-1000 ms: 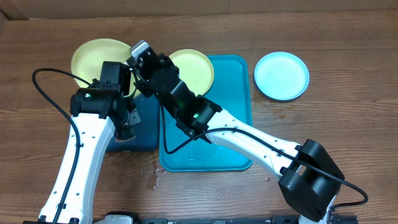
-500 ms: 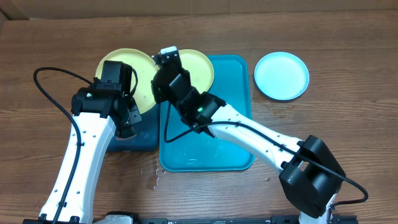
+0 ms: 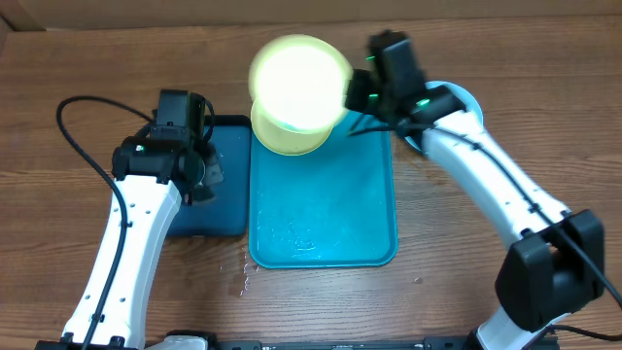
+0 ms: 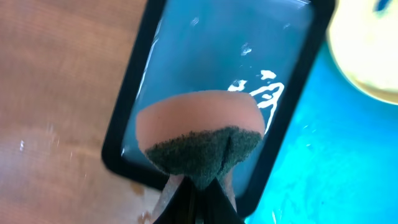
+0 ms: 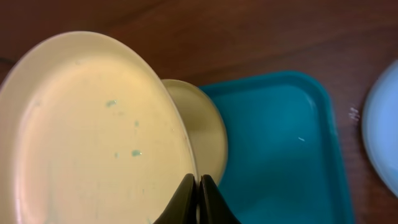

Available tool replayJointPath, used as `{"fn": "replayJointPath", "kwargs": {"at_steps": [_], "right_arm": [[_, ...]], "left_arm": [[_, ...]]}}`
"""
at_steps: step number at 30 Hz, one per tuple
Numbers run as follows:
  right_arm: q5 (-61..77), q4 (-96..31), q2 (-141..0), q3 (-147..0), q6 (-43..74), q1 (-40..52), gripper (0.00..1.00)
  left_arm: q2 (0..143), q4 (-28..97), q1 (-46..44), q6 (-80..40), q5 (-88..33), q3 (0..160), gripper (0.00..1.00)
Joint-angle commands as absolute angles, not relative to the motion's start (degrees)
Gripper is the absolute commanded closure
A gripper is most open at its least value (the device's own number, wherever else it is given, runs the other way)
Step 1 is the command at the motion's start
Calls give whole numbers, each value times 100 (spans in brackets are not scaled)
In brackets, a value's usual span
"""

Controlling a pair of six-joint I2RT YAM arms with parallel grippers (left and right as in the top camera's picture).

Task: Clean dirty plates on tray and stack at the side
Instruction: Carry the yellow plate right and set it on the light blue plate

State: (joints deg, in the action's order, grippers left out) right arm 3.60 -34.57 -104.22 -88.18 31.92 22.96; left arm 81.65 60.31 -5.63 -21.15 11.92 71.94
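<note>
Yellow-green plastic filled my right wrist view: the lifted plate (image 5: 93,137), pinched by its rim in my right gripper (image 5: 199,180), jaws closed hard on the edge. It hung in the air over the far end of the tray (image 3: 330,214), directly above a second plate (image 3: 287,141) lying in the tray's far-left corner. Small blue specks showed on the face turned up toward me. My left gripper (image 4: 196,186) was clamped on the sponge (image 4: 199,134), dark scouring side toward my fingers, hovering over the navy tray (image 3: 228,194) just beside the turquoise one. So the dirty face lay to the right of my sponge hand, near but apart. I judged the left arm the one to reach across and wipe. A third plate (image 3: 470,100), pale cyan, sat on the table to the tray's right, partly under my right arm.
</note>
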Motion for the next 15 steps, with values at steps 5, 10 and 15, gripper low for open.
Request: {"fn": "replayJointPath", "kwargs": {"at_steps": [5, 10, 15], "right_arm": [[696, -4574, -10296, -8851, 2947, 899, 96], [314, -4934, -10298, -8807, 2773, 95, 96], [-303, -4770, -10309, -8565, 2762, -460, 96]], "left_arm": [[8560, 5000, -580, -950, 751, 6751, 95], [9035, 4766, -580, -764, 589, 6722, 96], [9382, 4665, -580, -738, 587, 6722, 96]]}}
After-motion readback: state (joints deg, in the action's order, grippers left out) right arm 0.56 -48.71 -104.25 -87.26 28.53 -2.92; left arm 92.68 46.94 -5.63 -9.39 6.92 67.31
